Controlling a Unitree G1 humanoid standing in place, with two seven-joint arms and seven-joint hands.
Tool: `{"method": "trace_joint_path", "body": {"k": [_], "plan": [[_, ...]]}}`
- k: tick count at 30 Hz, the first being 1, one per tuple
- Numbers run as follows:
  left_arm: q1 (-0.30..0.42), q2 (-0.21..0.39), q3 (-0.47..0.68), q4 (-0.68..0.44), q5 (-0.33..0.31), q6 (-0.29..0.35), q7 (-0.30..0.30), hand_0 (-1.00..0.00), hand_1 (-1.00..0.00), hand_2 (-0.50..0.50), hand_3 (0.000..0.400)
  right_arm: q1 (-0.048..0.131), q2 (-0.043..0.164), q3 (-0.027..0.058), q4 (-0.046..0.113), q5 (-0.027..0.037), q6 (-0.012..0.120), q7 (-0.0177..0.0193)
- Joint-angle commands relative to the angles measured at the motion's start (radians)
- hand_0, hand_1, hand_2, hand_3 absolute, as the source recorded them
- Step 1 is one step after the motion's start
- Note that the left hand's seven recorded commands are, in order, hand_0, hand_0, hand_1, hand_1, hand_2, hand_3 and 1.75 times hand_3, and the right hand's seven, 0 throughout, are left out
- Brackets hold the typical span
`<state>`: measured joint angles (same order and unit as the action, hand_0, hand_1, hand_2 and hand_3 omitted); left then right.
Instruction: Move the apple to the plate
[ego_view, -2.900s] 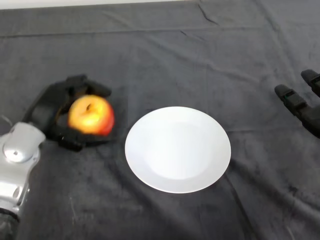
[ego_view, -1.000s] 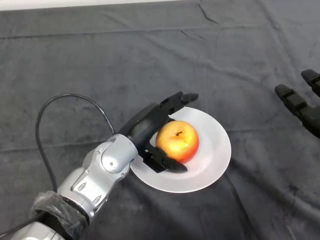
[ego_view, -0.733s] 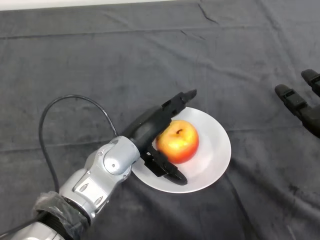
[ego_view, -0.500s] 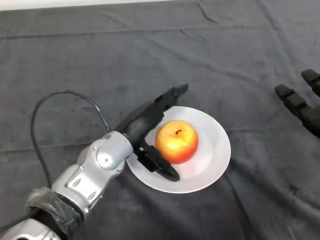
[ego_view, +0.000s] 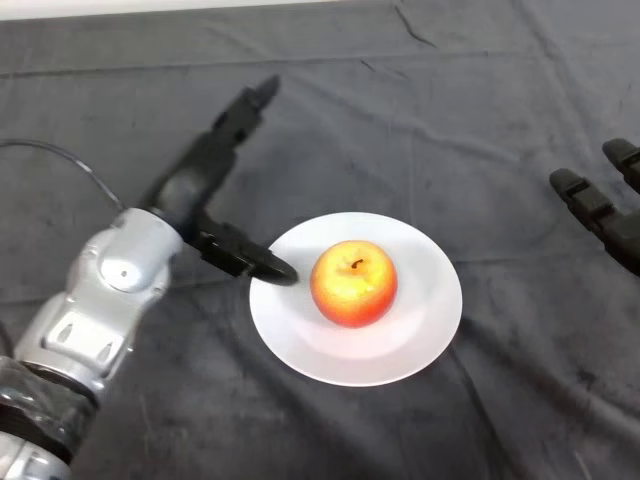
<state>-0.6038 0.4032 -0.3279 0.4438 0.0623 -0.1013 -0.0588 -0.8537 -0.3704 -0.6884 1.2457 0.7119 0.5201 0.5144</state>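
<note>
A red and yellow apple (ego_view: 353, 282) stands stem up on the white plate (ego_view: 420, 330), a little left of the plate's middle. My left hand (ego_view: 196, 188) is open to the left of the plate, clear of the apple. Its fingers stretch straight toward the far side of the table. Its thumb reaches right and ends over the plate's left rim. Nothing is held in the hand.
The dark cloth (ego_view: 400, 110) covers the whole table, with a few creases along the far side. Black fingers of the idle right hand (ego_view: 603, 210) show at the right edge, well apart from the plate.
My left hand let go of the apple on the plate and drew back to the left and away. The apple stays where it was set down.
</note>
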Motion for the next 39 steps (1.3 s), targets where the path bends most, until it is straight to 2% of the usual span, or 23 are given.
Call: {"method": "trace_joint_path", "body": {"k": [1, 12, 21, 29, 39], "plan": [[0.045, 0.052, 0.044, -0.06, -0.011, -0.023, 0.017, 0.0, 0.0, 0.0, 0.0, -0.017, -0.02, -0.0174, -0.041, 0.0001, 0.001, -0.0025], [0.114, 0.169, 0.234, -0.074, -0.047, -0.067, 0.05, 0.0, 0.0, 0.0, 0.0, -0.017, -0.019, -0.0169, -0.043, 0.0, 0.0, -0.0031], [0.186, 0.251, 0.421, -0.019, -0.082, -0.134, 0.113, 0.0, 0.0, 0.0, 0.0, -0.017, -0.019, -0.0168, -0.043, 0.0001, 0.0, -0.0034], [0.214, 0.273, 0.555, 0.055, -0.102, -0.184, 0.198, 0.0, 0.0, 0.0, 0.0, -0.017, -0.019, -0.0168, -0.042, 0.0003, 0.001, -0.0032], [0.264, 0.304, 0.742, 0.215, -0.166, -0.325, 0.264, 0.0, 0.0, 0.0, 0.0, -0.018, -0.021, -0.0173, -0.04, 0.0005, 0.001, -0.0025]]}}
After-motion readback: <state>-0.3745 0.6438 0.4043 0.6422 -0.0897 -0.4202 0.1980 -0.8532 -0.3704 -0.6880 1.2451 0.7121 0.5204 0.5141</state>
